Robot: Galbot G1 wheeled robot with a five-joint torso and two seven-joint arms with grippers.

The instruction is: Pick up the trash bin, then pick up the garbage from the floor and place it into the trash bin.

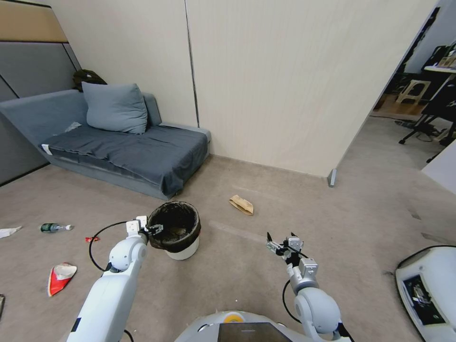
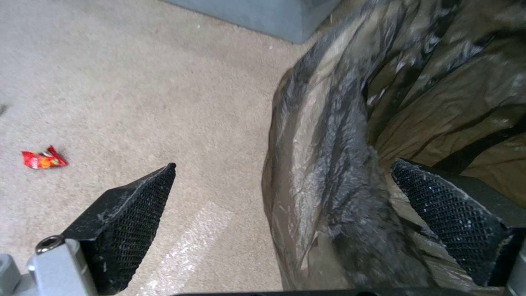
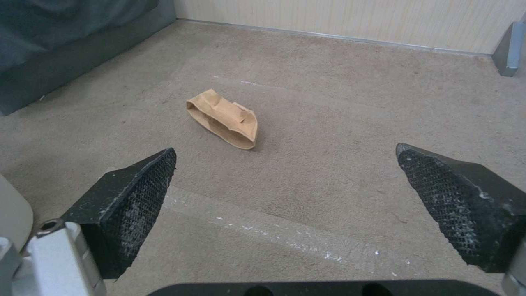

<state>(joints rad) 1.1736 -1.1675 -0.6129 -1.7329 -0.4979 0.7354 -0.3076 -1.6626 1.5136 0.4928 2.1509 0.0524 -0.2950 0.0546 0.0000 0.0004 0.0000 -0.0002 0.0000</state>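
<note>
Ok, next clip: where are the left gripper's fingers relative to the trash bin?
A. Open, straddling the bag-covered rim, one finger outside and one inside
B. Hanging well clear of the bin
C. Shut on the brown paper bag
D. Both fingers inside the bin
A. In the left wrist view the left gripper is open across the trash bin rim, one of its fingers over the carpet outside, the other inside the black liner.

I am viewing a white trash bin with a crinkled black liner, a tan-brown paper bag, a red-and-white wrapper, a green-labelled clear bottle, black mesh-textured fingertips, a grey sofa and beige carpet.
</note>
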